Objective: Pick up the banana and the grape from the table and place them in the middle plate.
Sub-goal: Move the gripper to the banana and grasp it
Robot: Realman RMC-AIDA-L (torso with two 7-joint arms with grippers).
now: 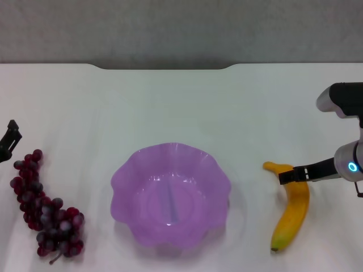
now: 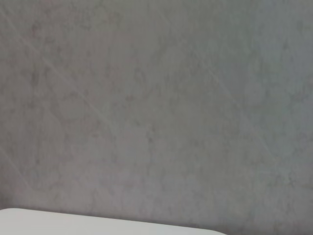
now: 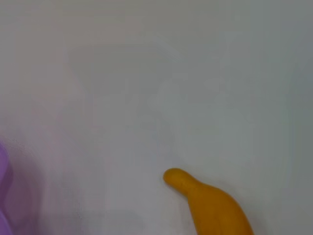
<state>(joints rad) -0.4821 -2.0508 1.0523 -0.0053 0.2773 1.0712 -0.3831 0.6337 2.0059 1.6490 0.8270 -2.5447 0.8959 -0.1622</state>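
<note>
- Right gripper reaches in from the right edge, its dark fingers over the far end of the banana; they do not pinch it.
- Left gripper sits at the far-left edge, just beyond the grape; its fingers cannot be made out.
- Between both fruits, the middle plate rests on the table.
</note>
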